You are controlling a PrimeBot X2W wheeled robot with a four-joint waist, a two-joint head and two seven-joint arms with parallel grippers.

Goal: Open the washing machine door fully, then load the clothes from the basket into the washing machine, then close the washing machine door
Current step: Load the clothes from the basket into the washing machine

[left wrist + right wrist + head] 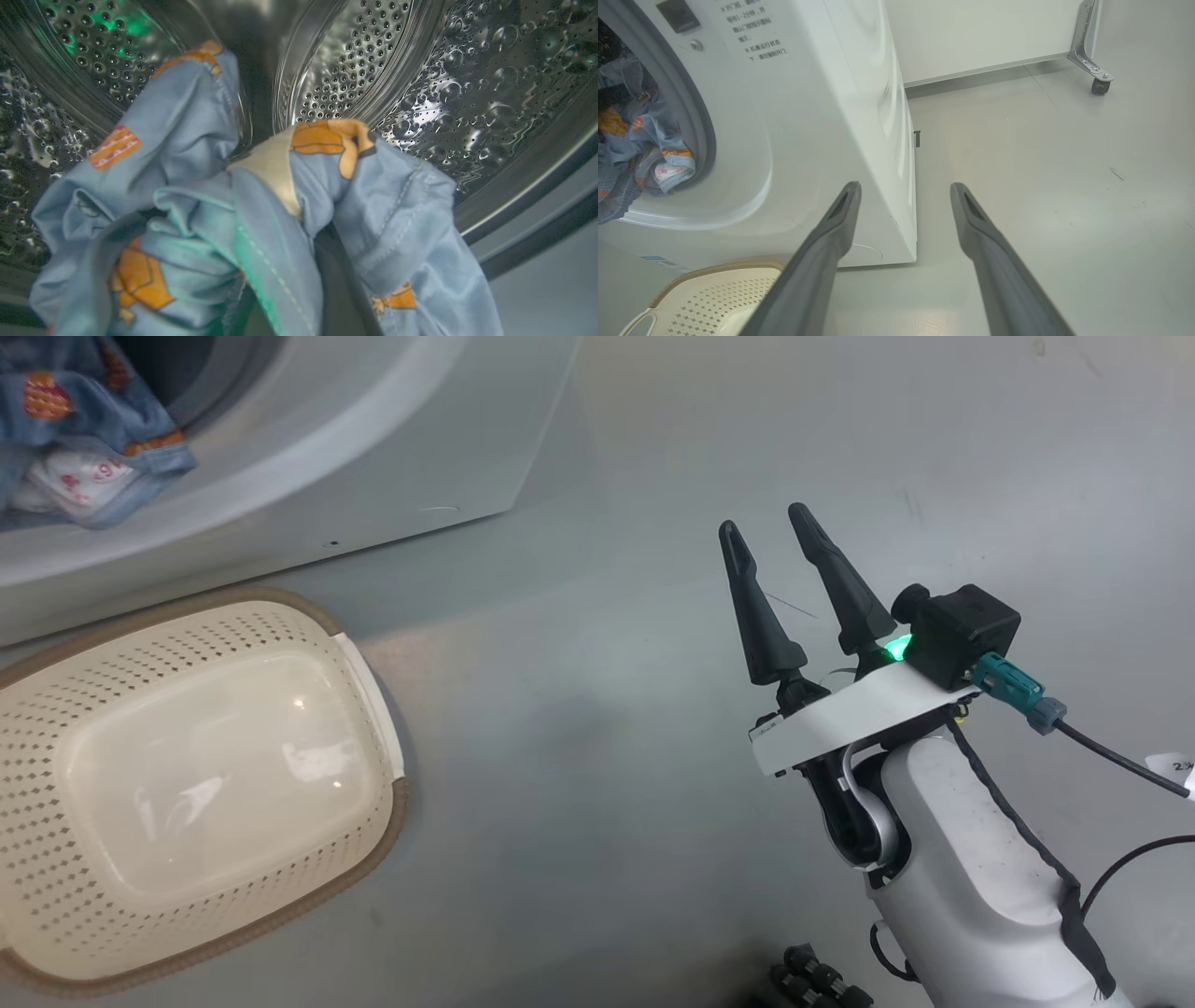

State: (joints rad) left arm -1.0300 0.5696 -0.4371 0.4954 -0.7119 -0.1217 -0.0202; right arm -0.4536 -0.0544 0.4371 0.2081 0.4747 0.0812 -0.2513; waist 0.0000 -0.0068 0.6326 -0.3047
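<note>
Blue cartoon-print fabric garment (261, 219) is bunching around the left gripper (341, 284) pinching it; probably needing pushing deeper, twelve o'clock into the perforated steel drum (355, 70), before releasing. Meanwhile the right gripper (764, 519) is idling, fingers spread.

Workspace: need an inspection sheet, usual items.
Surface: grey floor, faint scuff marks.
Job's things: clothes bunched at the washing machine opening; basket empty on the floor before it.
Clutter: nothing seen.
Grippers: left gripper shut on the clothes inside the drum; right gripper open, empty, above the floor.
Cables: black cable from the right wrist camera.
Surroundings: white panel on a caster beyond the machine.
</note>
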